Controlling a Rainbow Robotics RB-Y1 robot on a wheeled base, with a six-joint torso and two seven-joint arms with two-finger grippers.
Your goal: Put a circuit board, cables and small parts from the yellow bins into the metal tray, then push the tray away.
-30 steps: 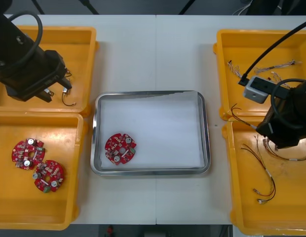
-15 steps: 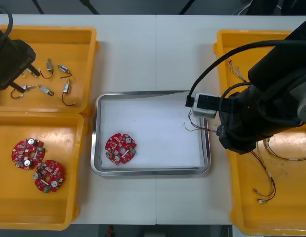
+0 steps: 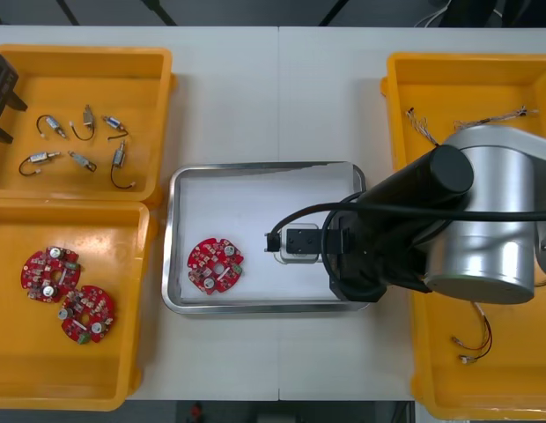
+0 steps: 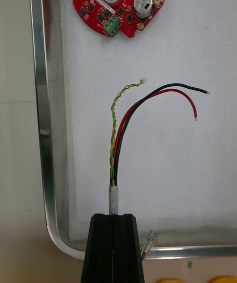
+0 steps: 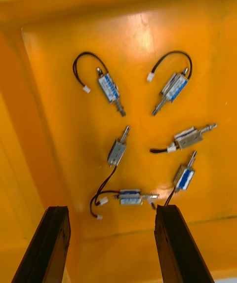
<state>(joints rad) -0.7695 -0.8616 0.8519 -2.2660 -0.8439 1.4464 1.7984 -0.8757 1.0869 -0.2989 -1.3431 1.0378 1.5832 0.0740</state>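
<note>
White tabletop [image 3: 282,97] carries yellow plastic bins [image 3: 79,62] around a white-lined metal tray [image 3: 255,211] holding a round red circuit board [image 3: 215,264]. Right jaws clamp a red, black and yellow-green cable [image 4: 115,155] over it; left jaws gape empty above small metal parts [image 5: 108,86], upper left.

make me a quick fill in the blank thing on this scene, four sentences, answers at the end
The right gripper has its jaws ___ on the cable over the metal tray.
The tray holds ___ circuit board.
The left gripper hovers, jaws ___, over a yellow bin.
That bin holds ___ small metal parts.
Answers: shut; one; open; six.
</note>
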